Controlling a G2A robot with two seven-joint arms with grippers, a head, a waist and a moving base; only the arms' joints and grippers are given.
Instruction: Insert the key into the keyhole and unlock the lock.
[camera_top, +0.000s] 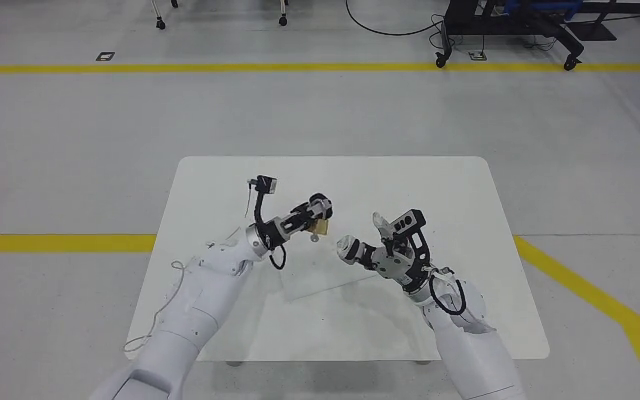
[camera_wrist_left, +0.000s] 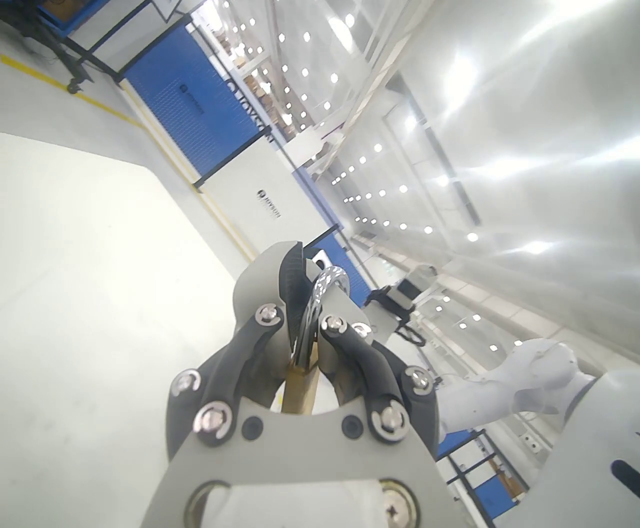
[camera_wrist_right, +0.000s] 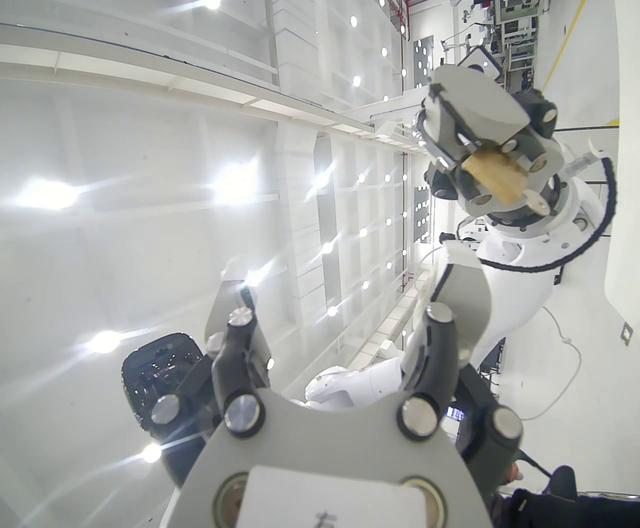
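Left gripper (camera_wrist_left: 310, 290) clamps lock (camera_wrist_right: 495, 175); right wrist view: key (camera_wrist_right: 539, 202) in it; right gripper (camera_wrist_right: 350, 280) spread

Text: "JOYSON" print on blue cabinet (camera_wrist_left: 192, 100) and white cabinet (camera_wrist_left: 270, 205), cut-off mark on wrist label (camera_wrist_right: 330, 500).

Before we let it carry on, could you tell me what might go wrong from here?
1. The left gripper holds the lock in the air over the table; a push or twist could turn it in the jaws or drop it.
2. The right gripper is open and empty; the silver piece at the lock's end may be the key, but I cannot tell, so a grasp there could miss.
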